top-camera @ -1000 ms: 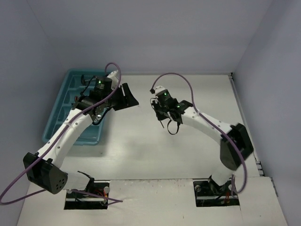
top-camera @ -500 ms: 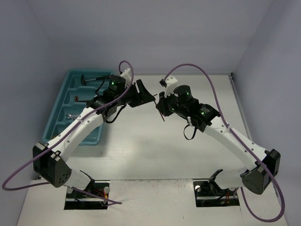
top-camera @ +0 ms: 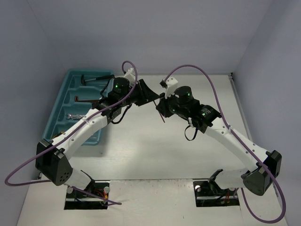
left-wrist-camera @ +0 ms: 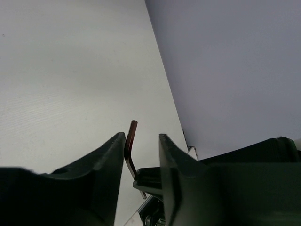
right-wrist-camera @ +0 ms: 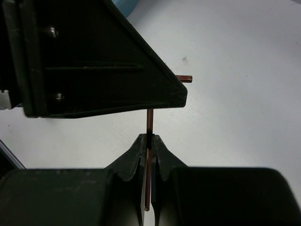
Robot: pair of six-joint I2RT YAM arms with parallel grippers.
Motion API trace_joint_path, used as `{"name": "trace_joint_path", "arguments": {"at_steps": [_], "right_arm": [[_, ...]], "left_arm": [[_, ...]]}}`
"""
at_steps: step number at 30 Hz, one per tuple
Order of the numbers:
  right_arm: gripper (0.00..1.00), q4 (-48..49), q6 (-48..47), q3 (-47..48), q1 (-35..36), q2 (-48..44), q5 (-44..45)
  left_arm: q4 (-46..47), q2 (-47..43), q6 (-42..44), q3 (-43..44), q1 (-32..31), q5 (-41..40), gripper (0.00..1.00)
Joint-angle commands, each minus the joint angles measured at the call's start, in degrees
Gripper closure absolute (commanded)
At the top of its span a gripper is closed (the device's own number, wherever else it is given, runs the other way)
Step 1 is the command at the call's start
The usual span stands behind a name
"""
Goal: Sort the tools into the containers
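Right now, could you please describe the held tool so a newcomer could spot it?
Look right of the teal tray, over the middle of the table. The right gripper has its jaws shut on a thin reddish-brown tool, and the left gripper has its jaws open around it. Unlike the hammer and silver wrench in the tray, it is a bare L-shaped rod.

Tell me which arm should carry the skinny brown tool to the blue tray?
Left. The tray lies on that side, and the open jaws of the left gripper flank the thin brown tool that the right gripper pinches. The right one would probably have to reach across.
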Motion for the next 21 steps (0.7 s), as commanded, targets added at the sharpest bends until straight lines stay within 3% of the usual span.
{"name": "trace_joint_path", "arguments": {"at_steps": [1,3,6,9,11,13,14,17,21], "right_arm": [[1.0,3.9,-0.34,0.49,0.36,-1.88,-0.76],[1.0,4.03,-0.34,0.49,0.36,-1.62,-0.63],[0.98,4.2,-0.17,0.67,0.36,-1.09,-0.27],[0.71,4.2,-0.1,0.93,0.36,-0.83,1.04],[0.45,4.12,0.14,0.88,0.27,-0.83,2.48],[0.31,4.03,0.27,0.67,0.1,-1.1,4.2],[0.3,4.01,0.29,0.6,0.05,-1.27,4.45],[0.2,3.94,0.45,-1.03,-0.81,-2.61,8.07],[0.18,3.7,0.9,-3.83,-3.2,-5.49,10.05]], "left_arm": [[6.0,-0.6,-0.84,1.03,-0.64,-0.32,0.85],[6.32,-0.47,-0.9,1.29,-0.57,-0.45,1.0],[6.68,-0.3,-0.9,1.2,-0.57,-0.71,1.0],[6.94,-0.45,-0.66,1.04,0.06,-1.62,1.0],[6.94,-0.53,-0.78,0.72,1.55,-1.37,1.0],[7.11,-0.73,-0.9,0.11,4.59,-0.54,1.0],[7.15,-0.8,-0.97,-0.25,5.15,-0.36,1.0],[7.18,-2.43,-0.89,-1.63,15.32,1.54,1.0],[4.83,-3.37,0.92,-2.29,30.79,4.5,1.0]]}}
